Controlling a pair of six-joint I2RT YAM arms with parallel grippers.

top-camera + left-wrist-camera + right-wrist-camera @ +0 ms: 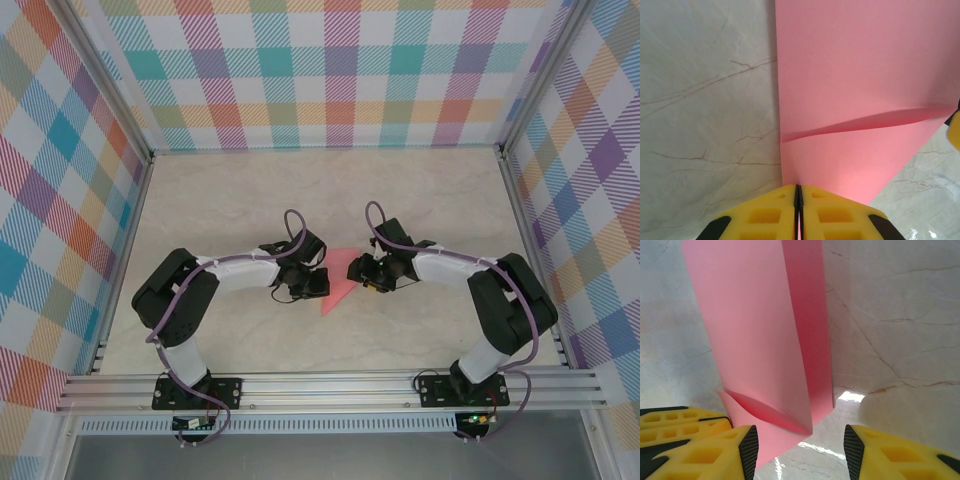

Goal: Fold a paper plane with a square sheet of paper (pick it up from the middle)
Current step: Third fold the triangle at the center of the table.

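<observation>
The salmon-pink paper (338,281) is a folded, pointed shape between the two grippers at the middle of the table. My left gripper (314,283) is shut on its edge; in the left wrist view the paper (860,85) runs into the closed seam of the yellow fingers (765,215), and a loose flap lifts along a diagonal crease. My right gripper (362,272) is open. In the right wrist view the paper (755,330) stands in folded layers just inside the left fingertip (747,447), and the gap of the right gripper (797,445) holds nothing.
The marble tabletop (230,200) is bounded by checked walls (330,70) and an aluminium rail (330,385) at the near edge. Both arms meet at the centre. The left gripper's yellow fingers (675,422) show beside my right gripper.
</observation>
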